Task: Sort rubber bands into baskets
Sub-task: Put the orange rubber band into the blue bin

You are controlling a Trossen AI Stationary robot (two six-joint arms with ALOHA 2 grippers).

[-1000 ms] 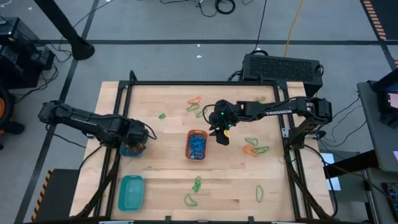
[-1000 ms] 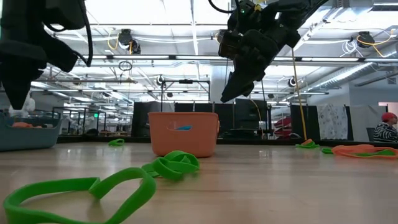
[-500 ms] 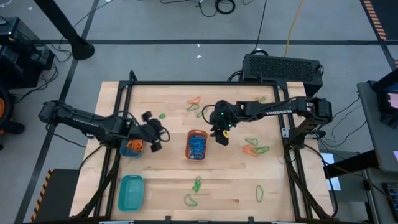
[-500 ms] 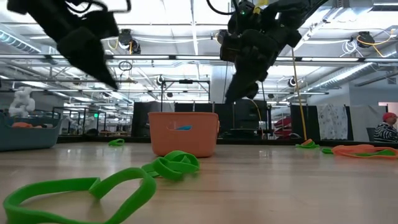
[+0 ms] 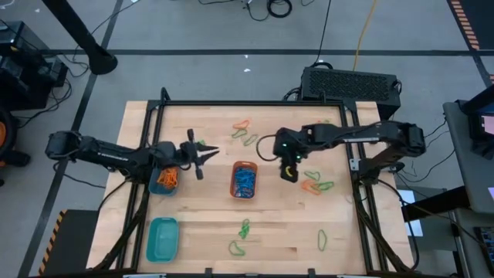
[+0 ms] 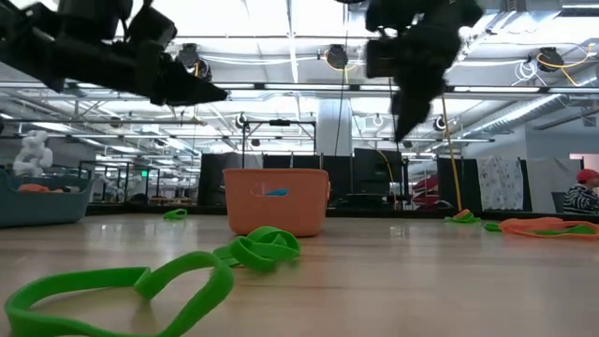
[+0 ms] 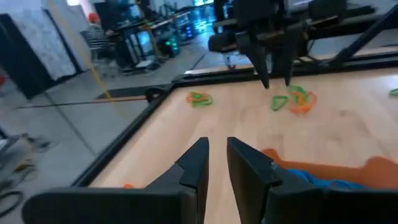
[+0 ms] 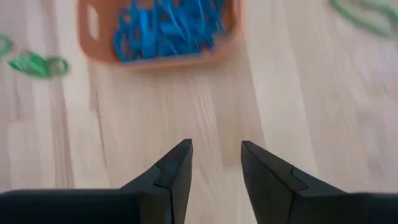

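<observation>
Overhead lights glare above the wooden bench (image 5: 201, 224), and the orange basket (image 5: 245, 179) sits mid-bench, packed with blue rubber bands (image 8: 165, 28). Left of that basket, the left gripper (image 5: 208, 154) hangs with jaws narrowly parted, holding nothing, just beyond the blue basket (image 5: 164, 181) with orange bands. Right of the orange basket, the right gripper (image 5: 289, 174) hovers, jaws apart and empty. Green bands (image 6: 140, 281) lie loose in front of it.

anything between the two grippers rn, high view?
Yes: in the high view the orange basket, full of blue bands, sits between the left gripper and right gripper, slightly nearer the table's front edge than either.
</observation>
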